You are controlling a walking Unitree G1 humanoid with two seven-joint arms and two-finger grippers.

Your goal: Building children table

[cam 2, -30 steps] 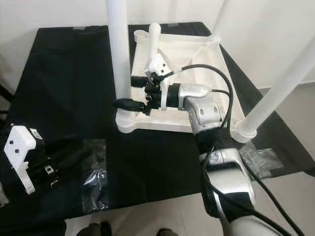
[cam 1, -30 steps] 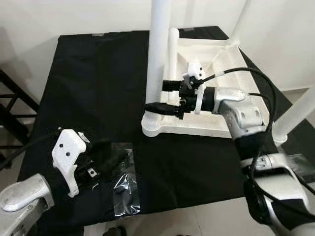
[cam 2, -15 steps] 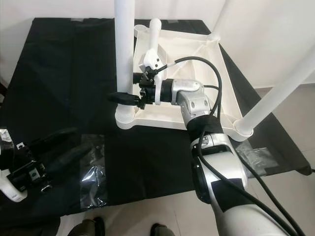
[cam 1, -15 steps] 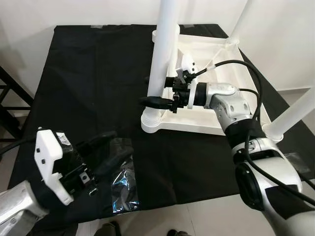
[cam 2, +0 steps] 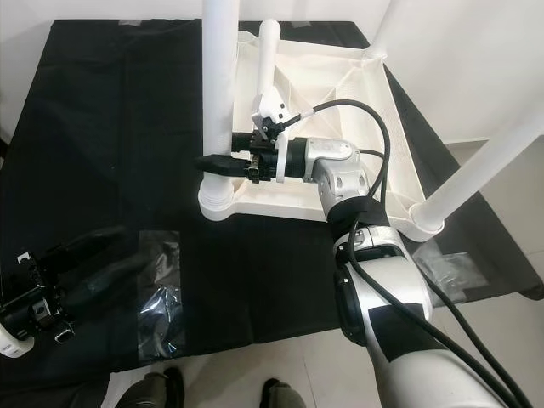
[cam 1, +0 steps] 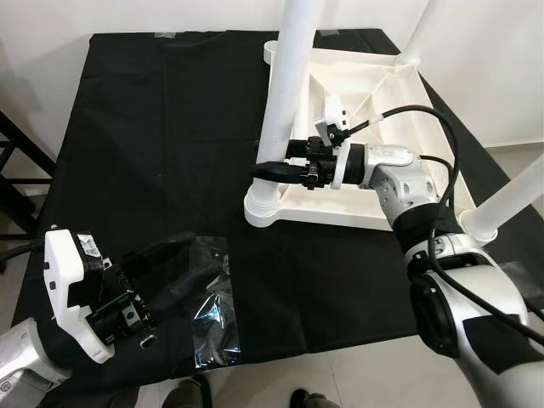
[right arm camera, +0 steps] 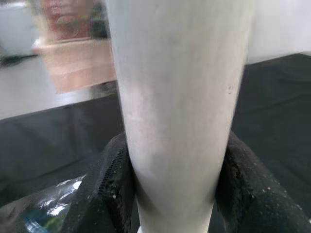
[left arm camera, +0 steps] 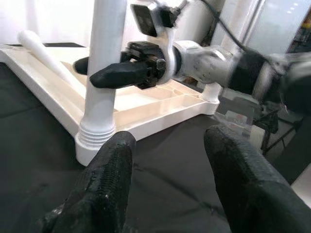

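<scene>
black cloth over surface | white wall behind | pale floor

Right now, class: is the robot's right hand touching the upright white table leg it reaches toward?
Touching. In the right wrist view, both black fingers press against the sides of the white leg, with no gap showing.
</scene>
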